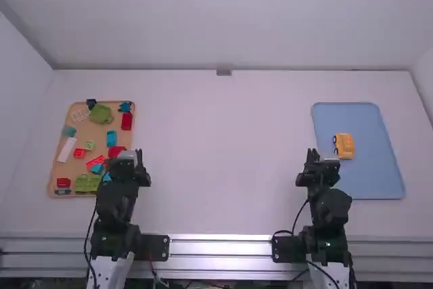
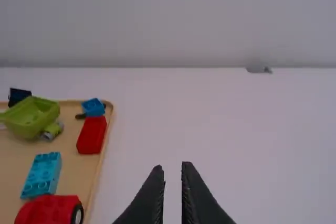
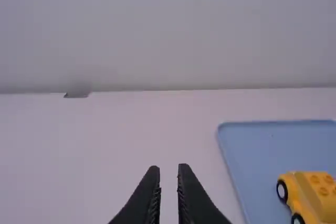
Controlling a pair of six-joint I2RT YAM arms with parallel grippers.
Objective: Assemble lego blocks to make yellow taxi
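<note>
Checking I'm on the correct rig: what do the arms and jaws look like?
The left arm and right arm have white lower links, black upper parts and thin black cables. The left gripper and right gripper are black, with jaws tapering to narrow tips.

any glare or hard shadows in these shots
high view: bright glare along the metal rail, no hard shadows on the table; left wrist view: wall dims softly toward its foot; right wrist view: soft light on the yellow car piece, no strong glare
</note>
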